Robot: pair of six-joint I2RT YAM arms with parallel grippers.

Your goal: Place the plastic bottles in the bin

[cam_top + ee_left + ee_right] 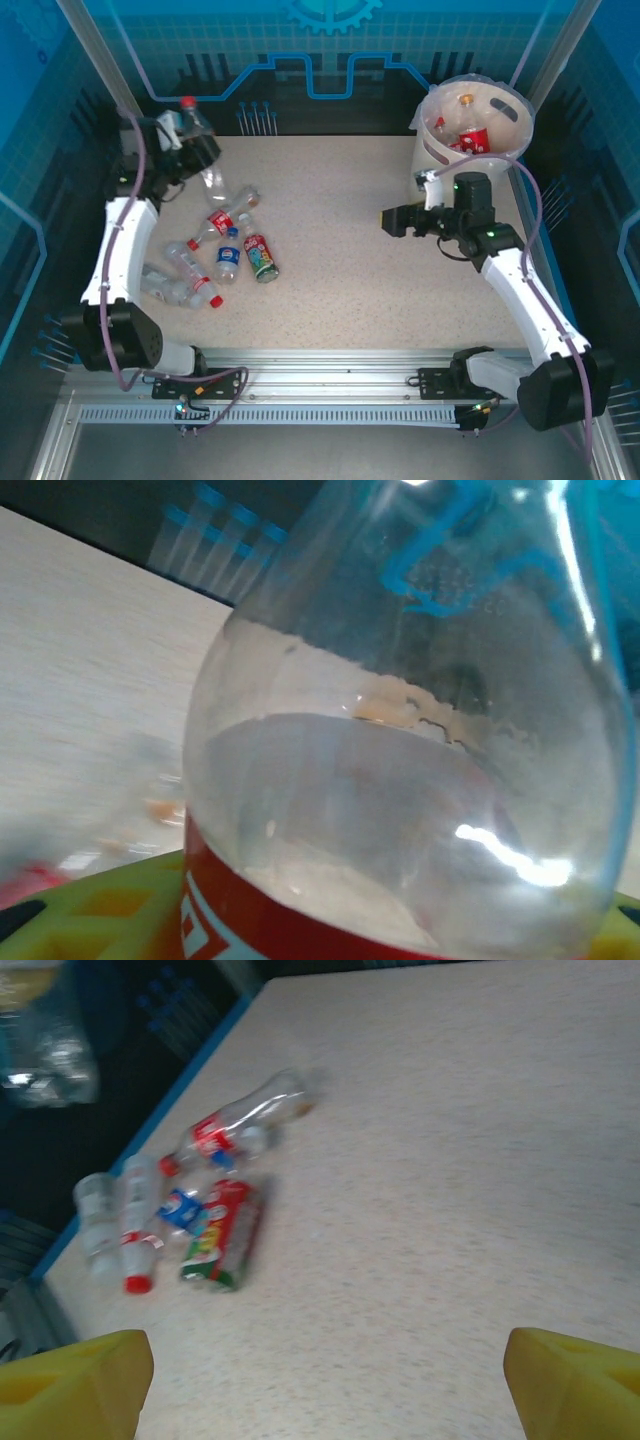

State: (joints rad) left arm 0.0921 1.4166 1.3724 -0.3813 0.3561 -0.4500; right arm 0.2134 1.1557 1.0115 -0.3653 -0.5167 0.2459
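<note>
This is a robotics lab test cell, not a home or shop. Two white robot arms, the left arm (120, 250) and the right arm (530, 290), are bolted to an aluminium rail (330, 380) at the near edge of a speckled beige surface (340, 230). Bare aluminium frame posts (100, 50) box the space in. The blue wall panels (200, 50) are printed with circuit-style lines and a gear emblem (333, 12). Purple cables (135, 170) run loose along the arms.

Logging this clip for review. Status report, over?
Left gripper shut on red-capped bottle, raised. Right gripper open, empty, near bin. Several bottles lie on table. Right arm stands in front of bin.
</note>
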